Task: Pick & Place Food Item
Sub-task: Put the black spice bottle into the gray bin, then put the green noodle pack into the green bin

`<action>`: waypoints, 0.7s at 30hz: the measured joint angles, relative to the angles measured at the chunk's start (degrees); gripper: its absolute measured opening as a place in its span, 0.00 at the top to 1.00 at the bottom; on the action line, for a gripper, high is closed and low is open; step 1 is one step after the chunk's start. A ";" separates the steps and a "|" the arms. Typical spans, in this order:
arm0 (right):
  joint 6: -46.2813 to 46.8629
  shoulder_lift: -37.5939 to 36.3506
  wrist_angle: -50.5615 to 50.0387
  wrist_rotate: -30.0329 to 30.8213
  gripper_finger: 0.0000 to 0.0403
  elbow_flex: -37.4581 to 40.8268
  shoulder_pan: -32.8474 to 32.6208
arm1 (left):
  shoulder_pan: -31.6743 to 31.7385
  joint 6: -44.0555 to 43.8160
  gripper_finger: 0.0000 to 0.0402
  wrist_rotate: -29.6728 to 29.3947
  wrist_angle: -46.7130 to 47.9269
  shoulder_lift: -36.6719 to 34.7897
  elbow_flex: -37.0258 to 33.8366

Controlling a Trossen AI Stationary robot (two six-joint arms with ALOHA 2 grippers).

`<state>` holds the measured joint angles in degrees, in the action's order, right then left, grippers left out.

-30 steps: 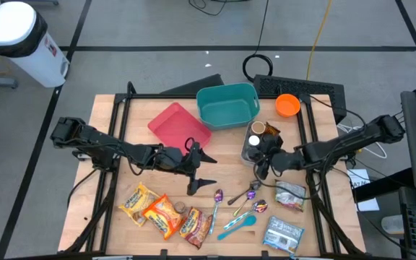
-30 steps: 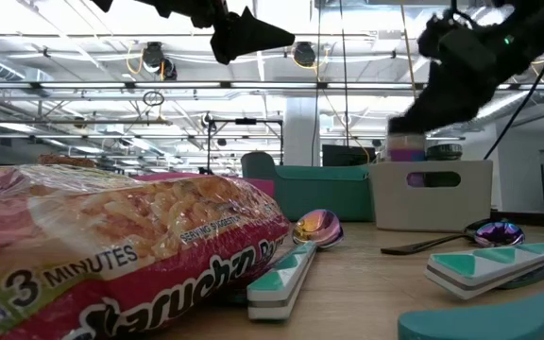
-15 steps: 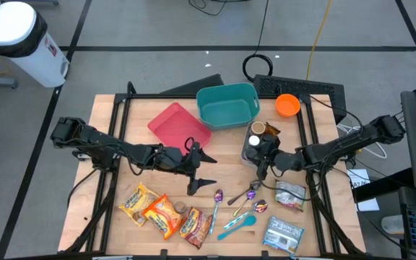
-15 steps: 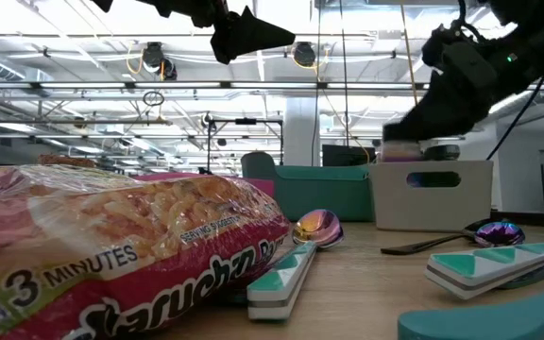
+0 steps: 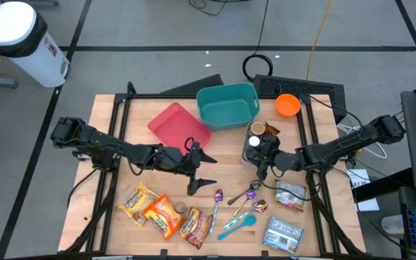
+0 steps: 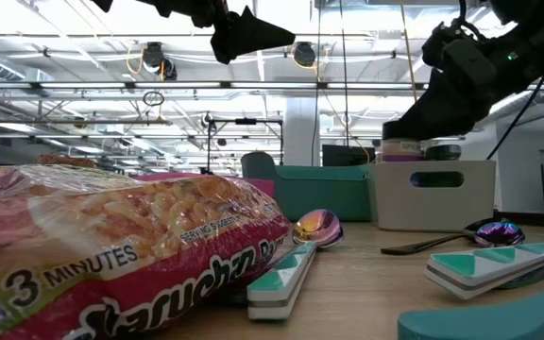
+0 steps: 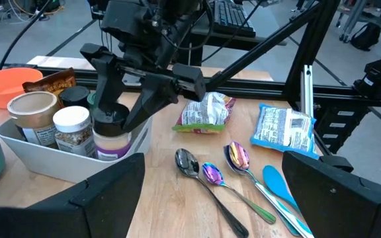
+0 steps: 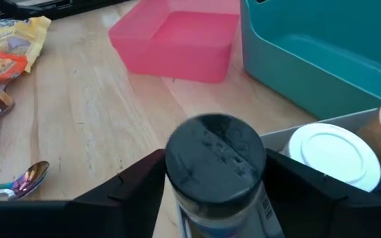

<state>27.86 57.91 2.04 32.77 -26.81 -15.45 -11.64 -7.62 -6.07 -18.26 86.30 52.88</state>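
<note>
At 3 o'clock, right gripper (image 7: 121, 109) jaws clamp black-lidded spice jar (image 8: 215, 158) over white caddy (image 7: 51, 162): rigid, smooth, slippery; fingers at lid. Left gripper (image 5: 201, 172) jaws open, idle.

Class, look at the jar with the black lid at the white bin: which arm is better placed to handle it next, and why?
The right arm. Its end effector already straddles the black-lidded jar at the white bin. The left end effector hangs open over bare wood mid-table, well away from the jar.

Print on the silver pouches (image 5: 285, 232) is too small to be read. The jar (image 8: 218, 173) is cut off below its black lid. The ramen packet (image 6: 111, 250) is cropped at the low view's edge.
</note>
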 joint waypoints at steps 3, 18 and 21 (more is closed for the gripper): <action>0.01 0.00 -0.02 -0.18 0.35 0.32 -0.03 | 0.00 0.00 0.09 0.00 0.00 0.00 0.00; -0.37 -2.70 -0.02 -0.11 0.22 0.41 -0.01 | 0.00 -0.02 0.09 0.00 0.02 0.00 0.00; -0.50 -3.65 0.18 -1.87 0.23 0.41 -0.01 | 0.00 -0.04 0.09 0.00 0.02 0.00 0.00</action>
<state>27.36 54.26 2.22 30.90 -26.39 -15.46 -11.64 -7.66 -6.07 -18.24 86.30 52.88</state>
